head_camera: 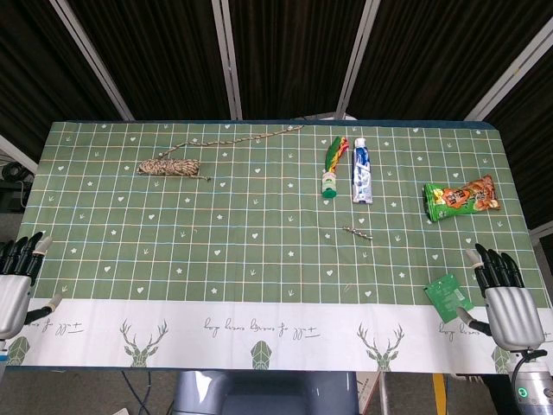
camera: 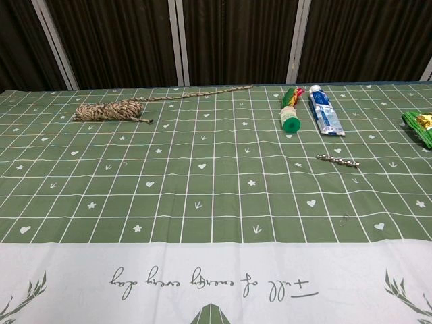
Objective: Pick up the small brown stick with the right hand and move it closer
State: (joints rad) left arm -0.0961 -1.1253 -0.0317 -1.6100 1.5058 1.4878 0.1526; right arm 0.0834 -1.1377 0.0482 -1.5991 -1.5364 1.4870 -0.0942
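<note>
Green checked cloth [head_camera: 259,216] covers my whole table, with a white band of deer and script along the near edge. The small brown stick [head_camera: 358,233] lies flat on it, right of centre, a thin twig angled slightly; in the chest view it sits just below and to the right of the two tubes, touching nothing.

My right hand [head_camera: 505,294] hovers over the near right corner of the table, fingers straight, apart and pointing away from me, holding nothing. It is well apart from the stick. Just beside it, to its left, lies a small green packet [head_camera: 447,292]; from the head view I cannot tell whether the thumb touches it.

My left hand [head_camera: 17,281] is at the near left edge, partly cut off by the frame. Its fingers look extended and slightly apart with nothing in them, though I see only part of it. Neither hand shows in the chest view.

Further back sit a green tube [head_camera: 332,168] and a white and blue tube [head_camera: 361,169], side by side and close but not touching. A snack bag [head_camera: 460,198] lies to the right. A bundle of twine [head_camera: 169,167] lies at the left, its loose end trailing along the far edge.
</note>
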